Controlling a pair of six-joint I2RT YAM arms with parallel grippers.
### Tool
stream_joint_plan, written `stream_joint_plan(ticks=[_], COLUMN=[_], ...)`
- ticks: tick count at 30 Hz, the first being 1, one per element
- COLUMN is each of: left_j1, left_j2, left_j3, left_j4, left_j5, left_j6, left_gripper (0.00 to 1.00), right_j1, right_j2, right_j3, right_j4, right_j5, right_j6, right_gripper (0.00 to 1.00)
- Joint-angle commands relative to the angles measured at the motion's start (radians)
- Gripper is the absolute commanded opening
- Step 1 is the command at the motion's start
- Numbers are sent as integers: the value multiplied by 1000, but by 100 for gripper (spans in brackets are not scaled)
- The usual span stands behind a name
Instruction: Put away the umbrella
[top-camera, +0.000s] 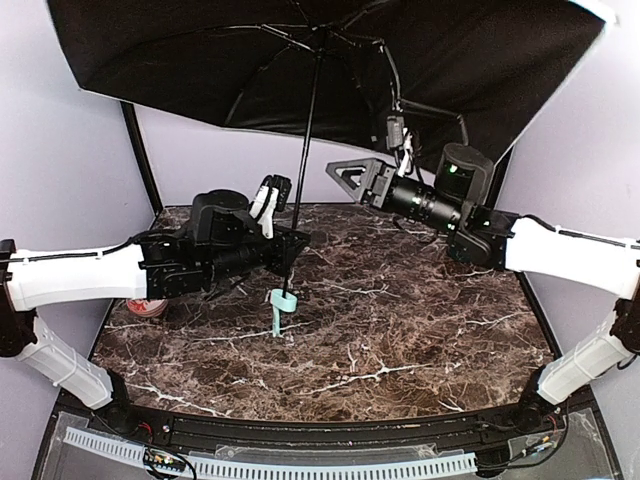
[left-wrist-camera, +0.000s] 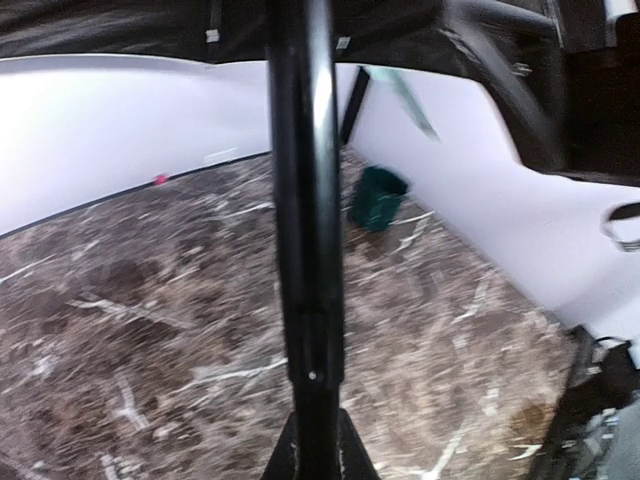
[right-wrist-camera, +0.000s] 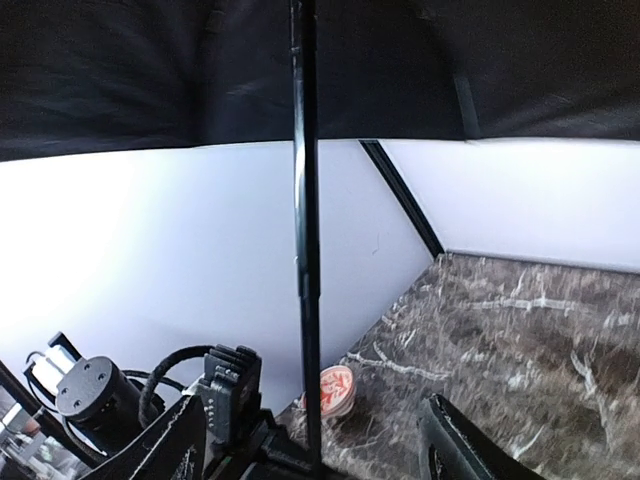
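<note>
- Beside the left arm, at the left edge of the marble table: small round tub with a red-and-white printed top; the writing is too small to read.
- Far side of the table, near the back wall: dark green mug, upright, blurred, no marking made out.
- Umbrella is fully open. Black lining faces the cameras, thin ribs fan out from the hub, and a pale edge runs along the rim. The canopy spans the top of the overhead view, above both arms.
- Thin dark shaft runs down from the hub over mid-table, leaning a little. It ends in 1 small mint handle, low over the marble.
- Mint strap hangs below the handle; cannot tell if it touches the table.
- Left gripper: its 2 fingers are closed against the shaft, low down and just above the handle. The forearm lies about level, reaching in from the left.
- Right gripper: fingers spread wide, nothing held. It is raised higher than the left gripper, pointing at the shaft from the right, near it but apart.
</note>
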Motion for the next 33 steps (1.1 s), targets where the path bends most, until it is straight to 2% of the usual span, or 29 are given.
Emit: stream_joint_plan(ticks=[1, 7, 13, 17, 22, 23, 24, 27, 29, 31, 32, 33], left_j1=[13, 44, 37, 26, 22, 21, 20, 18, 18, 18, 18, 18], left_j2=[21, 47, 31, 27, 23, 20, 17, 4, -12, -35, -46, -57], left_j3=[51, 89, 46, 26, 18, 18, 13, -8, -31, -64, -78, -87], left_j4=[-22, -9, -11, -18, -6, -3, -1, 10, 31, 85, 109, 121], left_j5=[-235, -304, -236, -253, -256, -258, -258, -253, -216, -83, 17, 96], left_j6=[113, 180, 114, 103, 110, 114, 118, 125, 132, 183, 226, 251], left_gripper=[0, 0, 0, 0, 0, 0, 0, 0, 0, 0, 4, 21], right_j1=[10, 72, 61, 22, 22, 22, 20, 18, 16, 15, 14, 9], right_j2=[6, 10, 112, 200, 338, 354, 366, 378, 366, 341, 324, 304], right_j3=[-87, -74, 115, 214, 405, 429, 448, 470, 464, 439, 413, 392], right_j4=[124, 12, -63, -42, -142, -159, -170, -170, -154, -123, -100, -75], right_j5=[-17, 100, 212, 193, 190, 198, 206, 208, 189, 153, 129, 101], right_j6=[131, 114, 52, 91, 52, 47, 46, 46, 42, 30, 26, 23], right_gripper=[72, 70, 72, 73, 71, 69, 62, 23, 3, 0, 0, 0])
